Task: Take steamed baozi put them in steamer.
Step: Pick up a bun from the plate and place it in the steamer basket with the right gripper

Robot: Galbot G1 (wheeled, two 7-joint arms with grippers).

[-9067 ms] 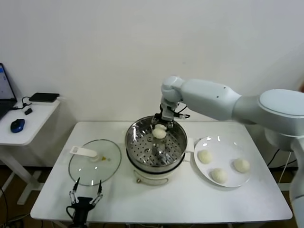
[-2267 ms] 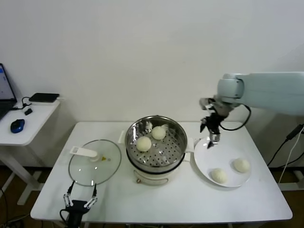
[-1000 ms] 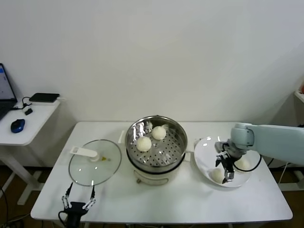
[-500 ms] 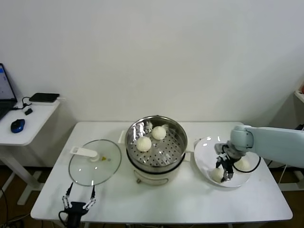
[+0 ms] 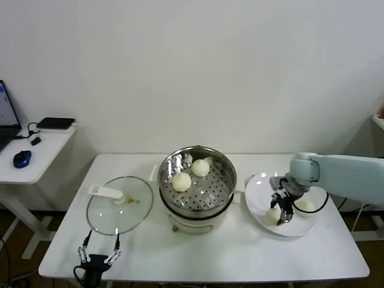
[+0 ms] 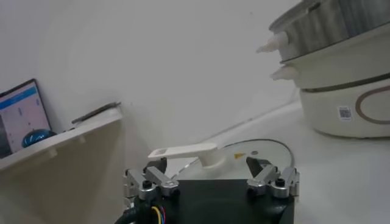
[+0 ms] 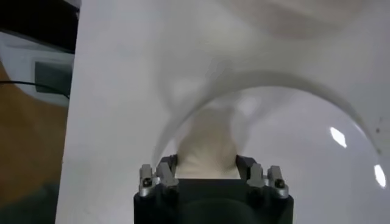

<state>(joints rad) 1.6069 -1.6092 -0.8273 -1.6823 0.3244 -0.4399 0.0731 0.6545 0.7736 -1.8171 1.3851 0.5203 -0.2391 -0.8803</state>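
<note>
We observe the right end effector (image 5: 281, 211) lowered over the white plate (image 5: 259, 187) on the right side of the tabletop (image 5: 240, 252). Its fingers are closed around one steamed baozi (image 5: 275, 215); in the right wrist view that bun (image 7: 206, 146) sits directly between the two fingers, touching both. We cannot tell whether the bun still rests on the plate or has cleared it. A second baozi on the plate (image 5: 307, 204) lies just beside the right end effector, partly hidden by the arm.

The steamer (image 5: 223, 165) stands at the centre of the tabletop, to the left of the plate. Two baozi lie on its perforated floor: the rear baozi (image 5: 200, 167) and the front-left baozi (image 5: 181, 181), close together.

The glass lid (image 5: 119, 204) with its white handle lies flat on the tabletop to the left of the steamer.

The left end effector (image 5: 97, 258) is parked at the near edge of the tabletop, in front of the lid, with its fingers spread apart and nothing between them.
</note>
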